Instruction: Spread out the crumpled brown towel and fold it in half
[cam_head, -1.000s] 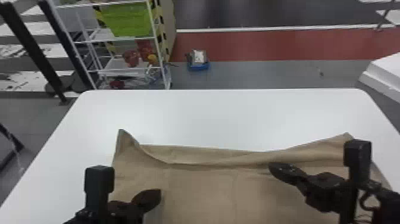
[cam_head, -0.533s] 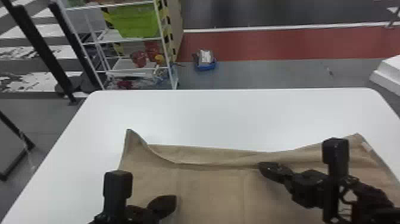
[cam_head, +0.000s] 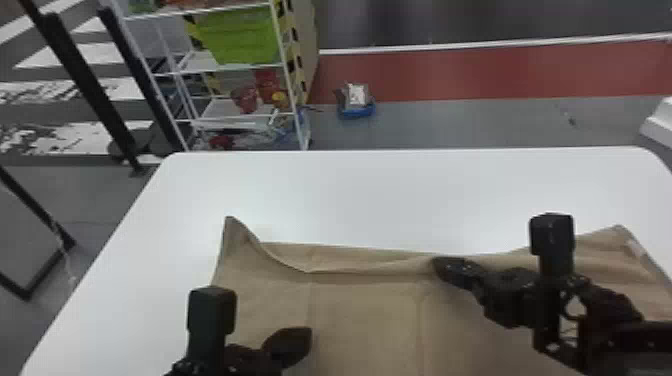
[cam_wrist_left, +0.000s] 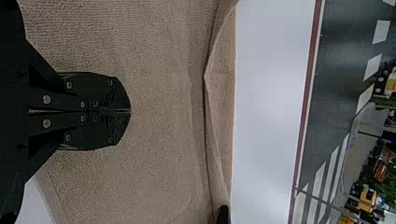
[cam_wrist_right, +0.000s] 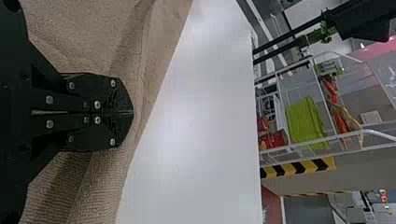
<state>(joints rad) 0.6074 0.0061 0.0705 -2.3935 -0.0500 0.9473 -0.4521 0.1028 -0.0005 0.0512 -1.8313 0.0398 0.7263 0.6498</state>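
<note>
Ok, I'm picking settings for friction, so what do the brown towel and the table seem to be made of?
The crumpled brown cloth towel looks like matte cotton terry, judging by its fine looped ribs, though a blend is possible. The white round-cornered table seems to be smooth plastic or laminate with a soft sheen, given its pale, blurred reflections.

A green bin (cam_head: 240, 37) is carried by the white rack (cam_head: 220, 106); black posts (cam_head: 90, 85) are seen left of the rack, a blue container (cam_head: 356, 112) and red floor band (cam_head: 475, 75) right.
</note>
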